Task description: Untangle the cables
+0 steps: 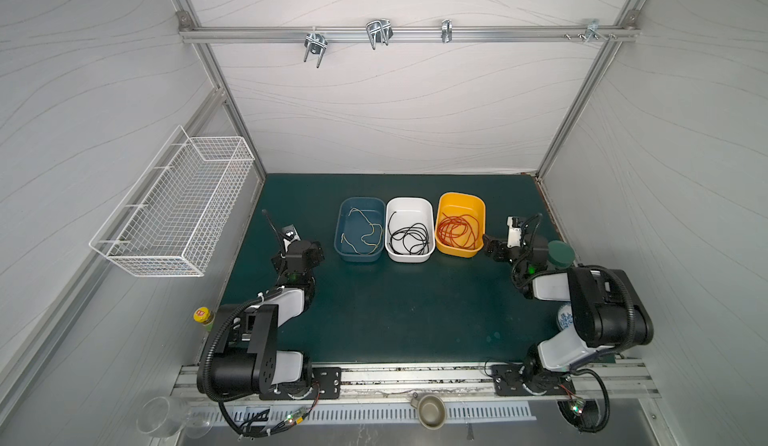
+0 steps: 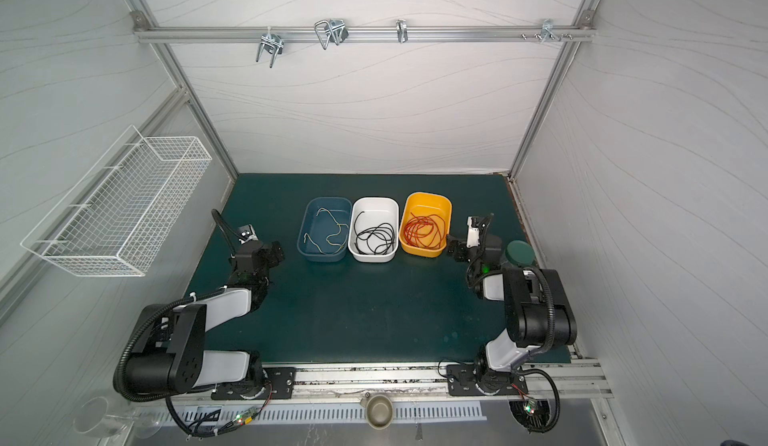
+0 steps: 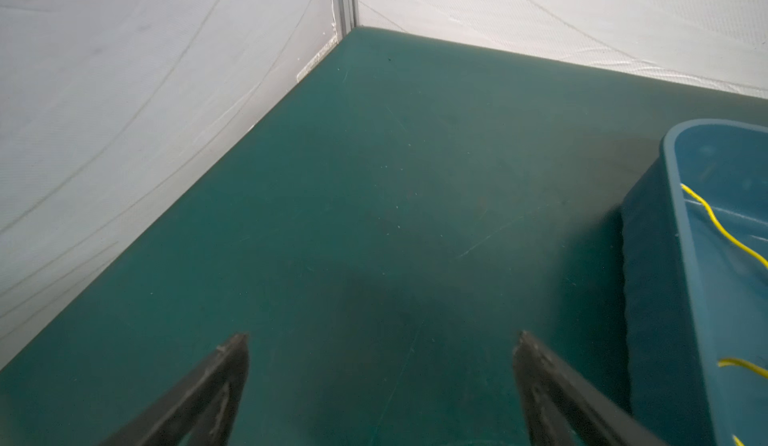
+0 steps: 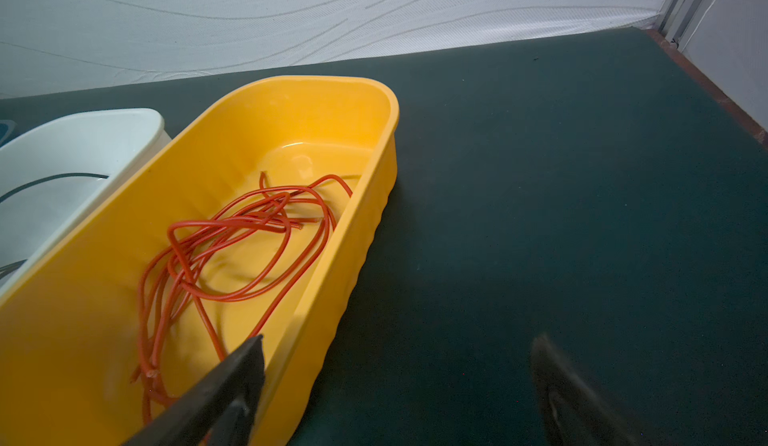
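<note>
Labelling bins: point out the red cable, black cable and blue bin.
red cable (image 4: 253, 216): right wrist view, bundled loops.
black cable (image 1: 409, 237): a top view, coil middle.
blue bin (image 3: 648, 298): left wrist view, outer wall.

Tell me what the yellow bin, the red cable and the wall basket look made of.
Yellow bin: likely moulded plastic, smooth and glossy, with a ribbed wall and a highlight on its floor.
Red cable: seemingly rubbery insulation, matte, lying in soft loops.
Wall basket: probably white-coated metal wire, an open grid.
</note>
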### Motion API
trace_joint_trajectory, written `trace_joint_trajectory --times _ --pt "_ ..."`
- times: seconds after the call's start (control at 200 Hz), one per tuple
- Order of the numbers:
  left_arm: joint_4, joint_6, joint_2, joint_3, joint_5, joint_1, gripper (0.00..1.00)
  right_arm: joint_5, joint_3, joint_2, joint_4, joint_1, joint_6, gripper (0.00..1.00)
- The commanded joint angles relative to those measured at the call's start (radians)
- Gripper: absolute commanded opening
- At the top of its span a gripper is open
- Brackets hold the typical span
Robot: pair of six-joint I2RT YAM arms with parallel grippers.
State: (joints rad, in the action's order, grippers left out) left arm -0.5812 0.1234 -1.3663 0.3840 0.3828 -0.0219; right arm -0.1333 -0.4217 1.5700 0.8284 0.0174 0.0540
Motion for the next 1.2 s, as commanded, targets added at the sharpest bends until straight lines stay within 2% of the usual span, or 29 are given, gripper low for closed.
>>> trace_joint_trajectory --times 0.0,0.035,0.095,0.13,0.235,0.355,0.54,0.63,0.835,1.03,1.196 --pt "-0.030 0.005 -0.019 0.062 -0.072 -0.026 1.00 -0.015 -0.009 0.005 -0.003 -0.005 -0.026 0.99" --pt "-0.052 0.021 -0.018 0.050 -0.090 -0.030 1.00 -0.016 -0.009 0.005 -0.004 -0.005 -0.026 0.99" --pt "-0.257 0.012 -0.037 -0.040 -0.144 -0.033 1.00 -0.018 -0.009 0.005 -0.003 -0.006 -0.024 0.99" --pt "-0.310 -0.005 -0.052 -0.069 -0.181 -0.032 1.00 -0.016 -0.009 0.004 -0.003 -0.006 -0.024 0.99" --pt "-0.288 -0.006 -0.091 -0.036 -0.181 -0.032 1.00 -0.017 -0.009 0.003 -0.002 -0.006 -0.024 0.99" --pt "-0.369 -0.016 -0.161 -0.040 -0.176 -0.028 1.00 -0.019 -0.009 0.005 -0.002 -0.007 -0.024 0.99" --pt "-0.281 -0.029 -0.175 0.013 -0.181 -0.019 1.00 -0.025 -0.009 0.004 -0.003 -0.007 -0.025 0.99" --pt "-0.249 -0.051 -0.186 0.039 -0.132 0.009 1.00 -0.025 -0.008 0.003 -0.003 -0.007 -0.025 0.99" --pt "-0.281 -0.054 -0.185 0.025 -0.125 0.016 1.00 0.071 -0.040 0.001 -0.070 0.053 -0.075 0.99" --pt "-0.298 -0.082 -0.191 0.022 -0.056 0.057 1.00 0.066 -0.040 0.004 -0.070 0.050 -0.072 0.99" --pt "-0.301 -0.083 -0.191 0.023 -0.056 0.057 1.00 0.062 -0.040 0.003 -0.069 0.049 -0.071 0.99"
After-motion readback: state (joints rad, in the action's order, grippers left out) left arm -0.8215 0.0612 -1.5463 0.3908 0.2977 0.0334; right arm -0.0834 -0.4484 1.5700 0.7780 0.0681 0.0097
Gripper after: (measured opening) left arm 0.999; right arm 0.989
